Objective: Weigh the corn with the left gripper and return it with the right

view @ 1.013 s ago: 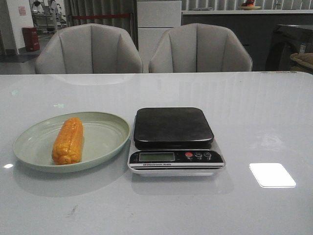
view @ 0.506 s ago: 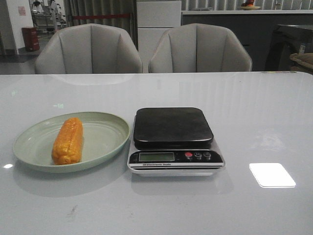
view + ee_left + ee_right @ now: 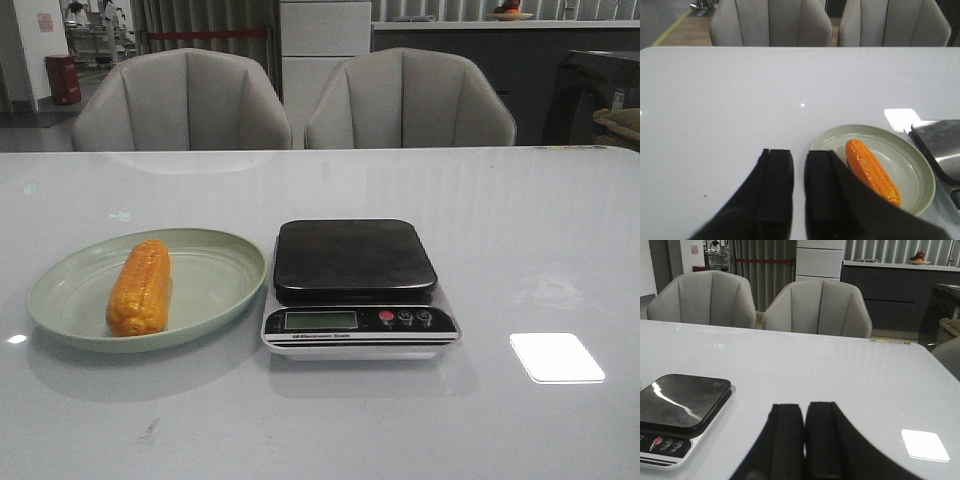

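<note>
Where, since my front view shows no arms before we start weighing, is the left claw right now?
Observer: The left claw is over bare table close to the plate, with its fingers narrowly parted and nothing between them. The corn lies on the plate, untouched.
Operator: And the right claw?
Observer: The right claw looks shut and empty. It is over the table near the scale.
</note>
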Tool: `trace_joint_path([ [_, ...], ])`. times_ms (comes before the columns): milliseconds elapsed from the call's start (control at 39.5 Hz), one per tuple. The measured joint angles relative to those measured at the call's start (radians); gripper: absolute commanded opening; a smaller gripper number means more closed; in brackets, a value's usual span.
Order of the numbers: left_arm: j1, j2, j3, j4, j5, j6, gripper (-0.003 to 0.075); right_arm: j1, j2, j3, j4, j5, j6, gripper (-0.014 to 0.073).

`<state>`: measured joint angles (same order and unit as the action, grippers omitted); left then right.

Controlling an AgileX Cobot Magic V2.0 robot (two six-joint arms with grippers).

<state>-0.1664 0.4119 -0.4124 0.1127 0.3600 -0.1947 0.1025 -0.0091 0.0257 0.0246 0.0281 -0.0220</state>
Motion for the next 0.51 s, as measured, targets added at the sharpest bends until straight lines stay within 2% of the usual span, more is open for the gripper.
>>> trace_joint_path([
  [101,-0.02,0.049,-0.029,0.0,0.02,0.0,0.057,0.0,0.0,0.0,0.0,0.0,0.0,0.0165],
  [152,-0.031,0.075,-0.049,0.0,0.026,0.0,0.0625,0.0,0.0,0.0,0.0,0.0,0.0,0.0165],
  [203,-0.045,0.104,-0.07,0.0,0.032,0.0,0.0643,0.0,0.0,0.0,0.0,0.0,0.0,0.0165],
  [506,-0.171,0.389,-0.18,-0.057,0.04,0.0,0.0637,0.0,0.0,0.0,0.0,0.0,0.0,0.0165],
])
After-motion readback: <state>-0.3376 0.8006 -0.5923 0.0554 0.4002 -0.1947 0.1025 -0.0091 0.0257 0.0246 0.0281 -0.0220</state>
